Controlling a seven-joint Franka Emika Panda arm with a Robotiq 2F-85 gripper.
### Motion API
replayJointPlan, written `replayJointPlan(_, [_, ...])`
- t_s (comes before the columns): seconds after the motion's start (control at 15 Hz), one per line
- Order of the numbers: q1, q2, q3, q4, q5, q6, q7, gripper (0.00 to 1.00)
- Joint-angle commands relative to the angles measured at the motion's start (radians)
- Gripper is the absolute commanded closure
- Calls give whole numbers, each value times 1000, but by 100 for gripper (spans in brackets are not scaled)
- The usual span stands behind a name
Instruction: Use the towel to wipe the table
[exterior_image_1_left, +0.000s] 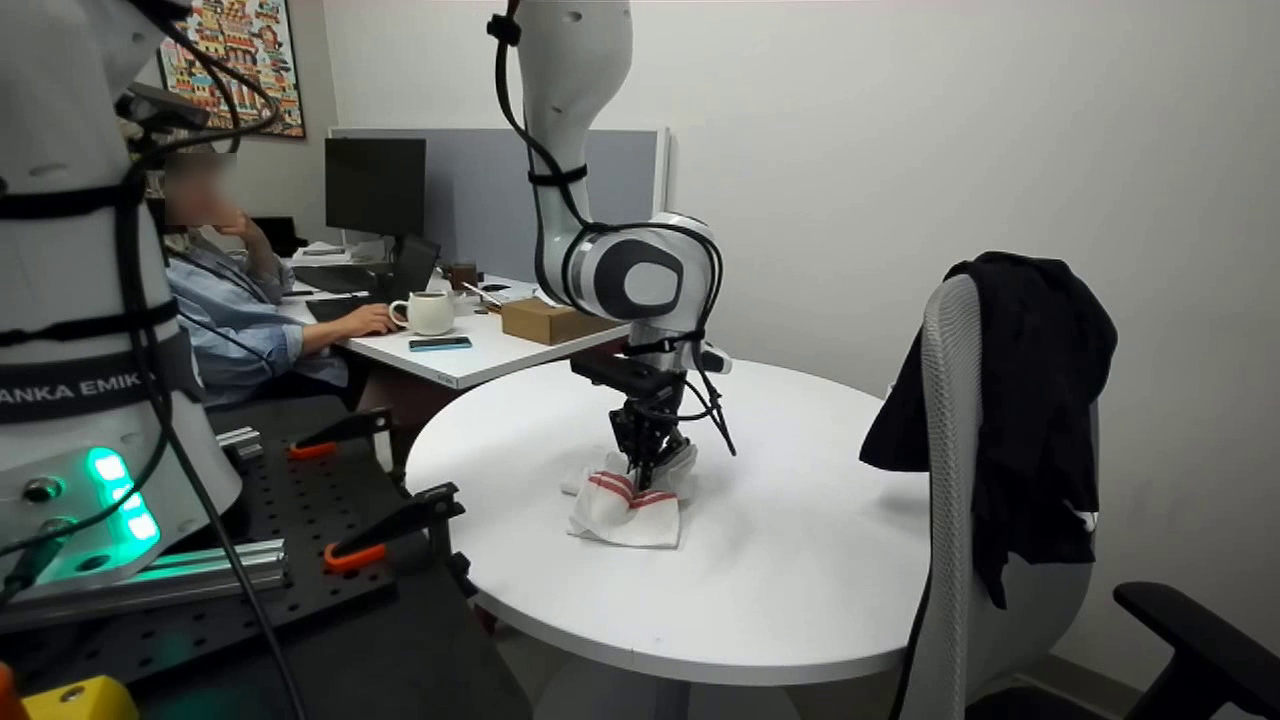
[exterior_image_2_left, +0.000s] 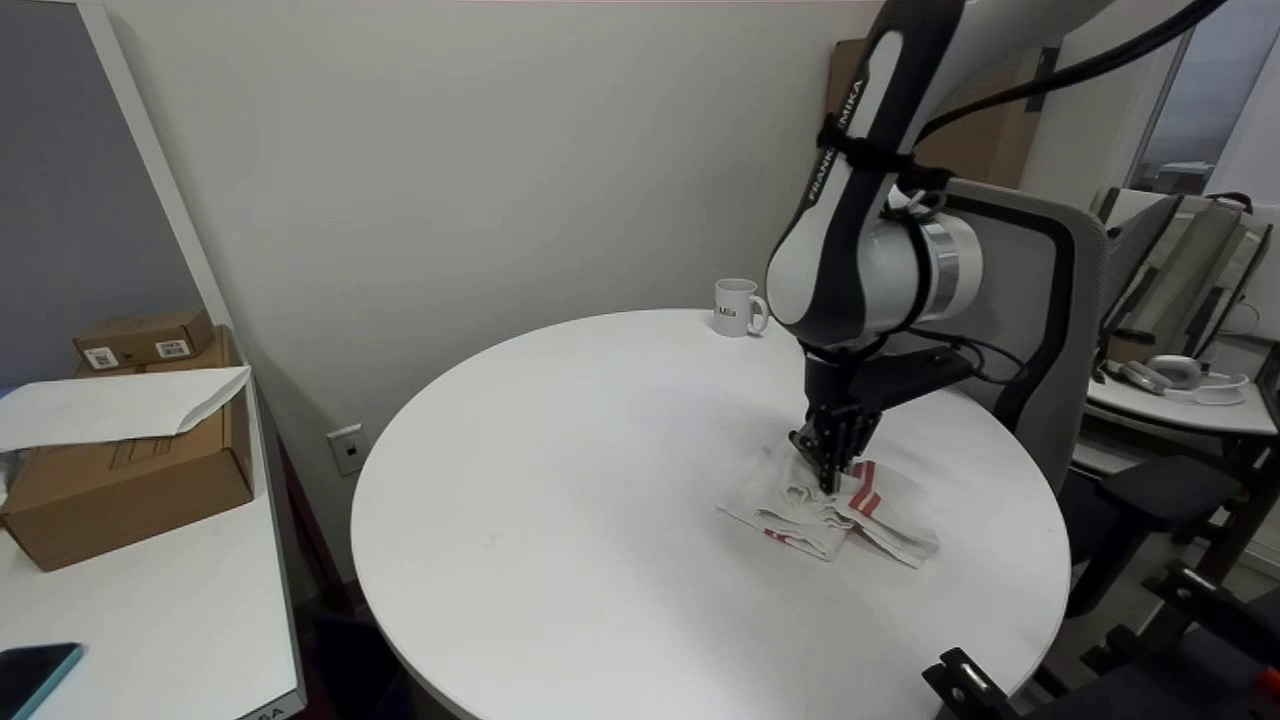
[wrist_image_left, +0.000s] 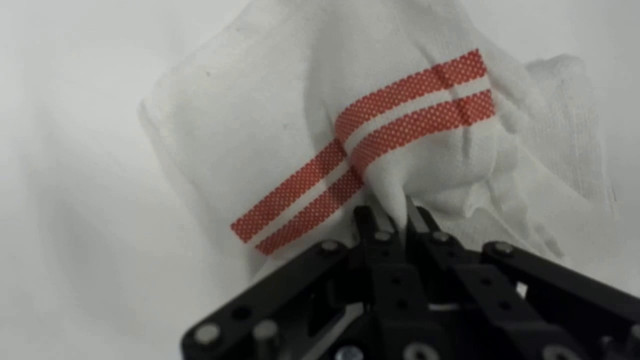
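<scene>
A white towel with red stripes lies crumpled on the round white table. The towel shows in both exterior views and fills much of the wrist view. My gripper points down onto the middle of the towel; it also shows in an exterior view. In the wrist view, the fingers are closed on a pinched fold of the towel beside the red stripes. The rest of the towel spreads on the table around the fingertips. The held part between the fingers is partly hidden.
A white mug stands at the table's edge by the wall. A mesh chair with a black jacket stands against the table. A desk with a cardboard box and a seated person is close by.
</scene>
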Motion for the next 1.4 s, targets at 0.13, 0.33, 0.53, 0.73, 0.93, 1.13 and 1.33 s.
replayJointPlan(0.13, [71,129,-18,296,-8,-73,100,98])
replayJointPlan(0.33, [31,146,-33,408,0,-106,103,98])
replayJointPlan(0.53, [-5,153,-82,444,-14,-105,103,98])
replayJointPlan(0.73, [-43,148,-140,392,-33,-92,98,98])
replayJointPlan(0.93, [-71,113,-170,272,-65,-83,69,98])
replayJointPlan(1.13, [-83,53,-175,115,-102,-60,37,98])
replayJointPlan(1.33, [-71,-24,-165,-25,-142,-36,11,98])
